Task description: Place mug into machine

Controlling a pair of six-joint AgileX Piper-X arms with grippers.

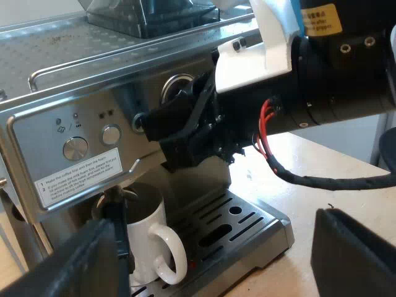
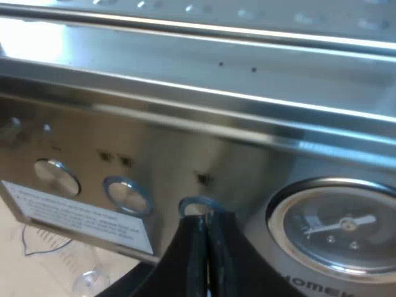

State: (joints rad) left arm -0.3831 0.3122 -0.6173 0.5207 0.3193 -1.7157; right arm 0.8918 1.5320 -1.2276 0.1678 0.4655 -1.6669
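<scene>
**A:** Where is the mug?

**B:** The white mug [image 1: 146, 238] stands upright on the drip tray [image 1: 250, 226] of the espresso machine [image 1: 62, 80]. It sits beneath the spout [image 1: 120, 195], with its handle turned out over the tray's slots.

**A:** So the placing is done?

**B:** I judge so. The mug is seated in the machine and nothing grips it. The left claw [image 1: 211, 247] hangs just before the tray, over the pale surface [image 1: 303, 154], its fingers wide apart and empty.

**A:** And the other arm?

**B:** The right claw [image 2: 203, 224] is up at the front panel. Its fingers are pressed together with nothing between them, and the tips are at a small round button [image 2: 197, 205] beside the pressure gauge [image 2: 337, 230].

**A:** What is left, then?

**B:** For the mug, very little. One near finger hides part of it, so I cannot tell whether it sits squarely under the spout. The right claw at that button suggests a press, which lies beyond the placing itself.
</scene>
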